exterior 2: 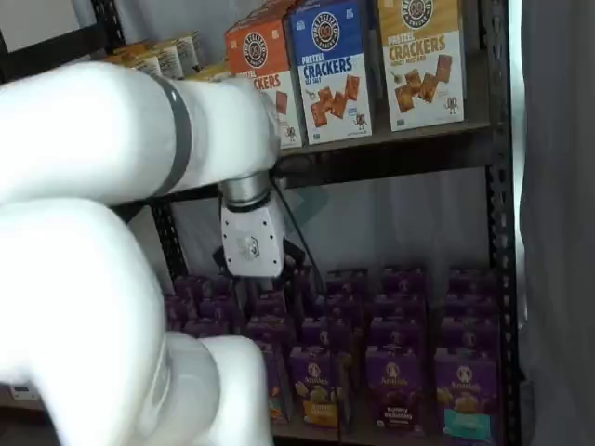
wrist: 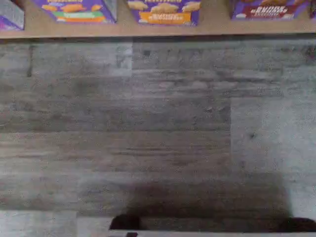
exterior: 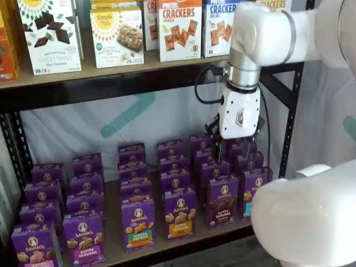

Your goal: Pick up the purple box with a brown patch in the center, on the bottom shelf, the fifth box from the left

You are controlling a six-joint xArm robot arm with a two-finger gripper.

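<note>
The purple box (exterior: 222, 201) with the brown cookie picture stands in the front row on the bottom shelf (exterior: 183, 242), between an orange-patch box (exterior: 179, 216) and a teal-patch box (exterior: 253, 194). It also shows in a shelf view (exterior 2: 398, 386) and, cut off at the picture's edge, in the wrist view (wrist: 269, 10). My gripper (exterior: 232, 151) hangs above the rear rows, up and slightly right of the brown box, apart from it. Its dark fingers are spread wide open. In a shelf view the gripper (exterior 2: 251, 286) hangs left of the box.
Several rows of purple Annie's boxes fill the bottom shelf. A green-patch box (wrist: 79, 12) and the orange-patch box (wrist: 165, 14) stand at the shelf edge (wrist: 212, 27). A higher board (exterior: 111, 72) holds cracker boxes (exterior: 179, 28). Black uprights (exterior: 289, 117) frame the rack. Grey wood floor (wrist: 148, 123) lies below.
</note>
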